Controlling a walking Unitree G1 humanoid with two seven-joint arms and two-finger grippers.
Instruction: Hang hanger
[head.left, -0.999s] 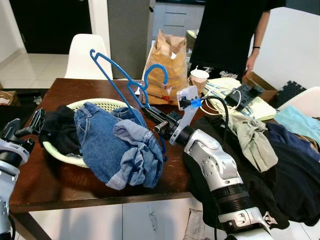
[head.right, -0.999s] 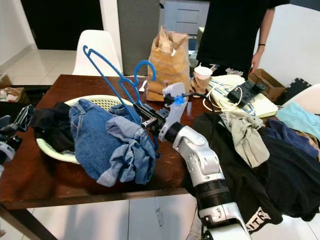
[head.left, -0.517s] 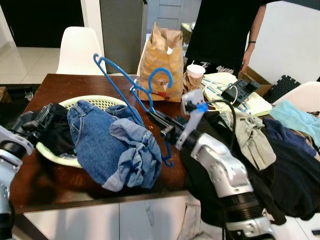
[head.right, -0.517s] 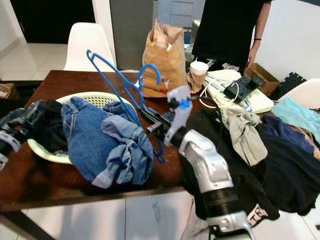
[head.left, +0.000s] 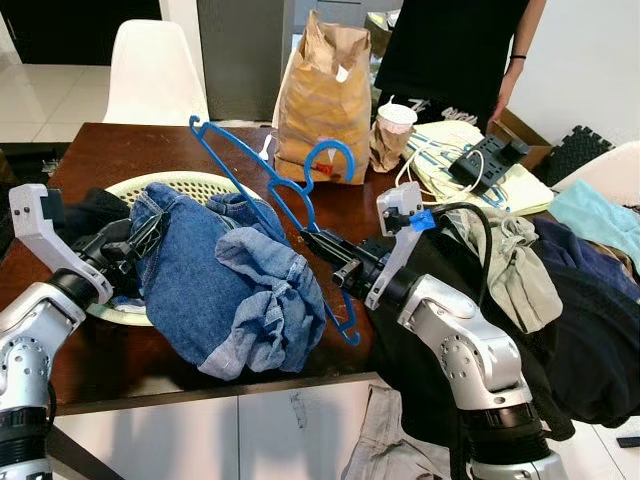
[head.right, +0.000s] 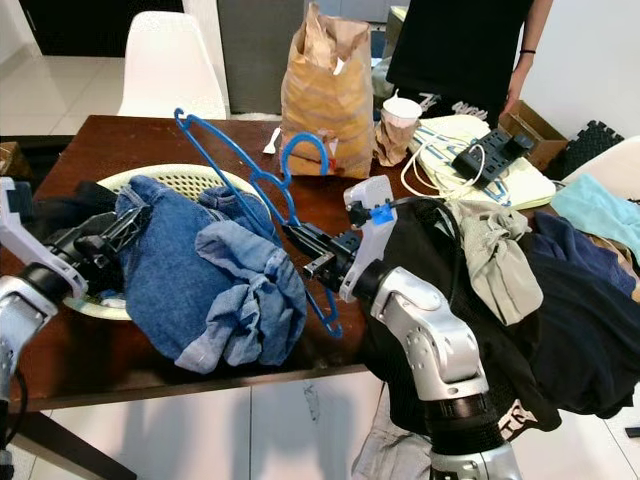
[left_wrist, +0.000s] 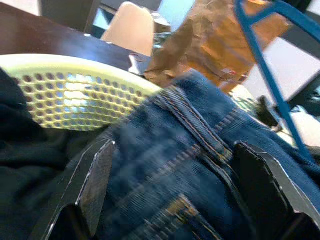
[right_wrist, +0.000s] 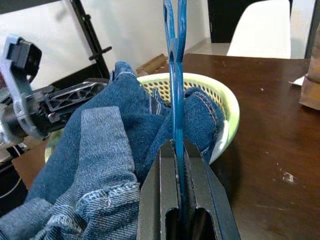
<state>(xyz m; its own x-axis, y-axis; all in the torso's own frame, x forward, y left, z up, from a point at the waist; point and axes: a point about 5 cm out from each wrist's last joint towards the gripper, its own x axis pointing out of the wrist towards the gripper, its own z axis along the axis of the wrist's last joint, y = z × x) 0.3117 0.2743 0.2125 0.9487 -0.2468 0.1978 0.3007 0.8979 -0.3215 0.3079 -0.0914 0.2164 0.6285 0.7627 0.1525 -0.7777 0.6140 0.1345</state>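
Looking down from the head: right gripper (head.left: 322, 245) pinched blue hanger (head.left: 262, 180) mid-frame, long axis slanting up and away over jeans (head.left: 215, 270); right arm nearer. Left wrist view: left gripper (left_wrist: 175, 187) spread wide, fingers (left_wrist: 95, 175) straddling jeans waistband above the basket (left_wrist: 65, 92). Right wrist view: fingers pressed together on hanger's thin edge.

Bare dark wooden tabletop (head.left: 130, 150) lies open at the far left corner. A pale green perforated basket (head.left: 190, 187) heaped with blue denim jeans (head.left: 225, 275) blocks the near middle; a tall brown paper bag (head.left: 325, 100) and a paper cup (head.left: 397, 125) stand behind. Dark clothes (head.left: 570, 320) bury the right side.
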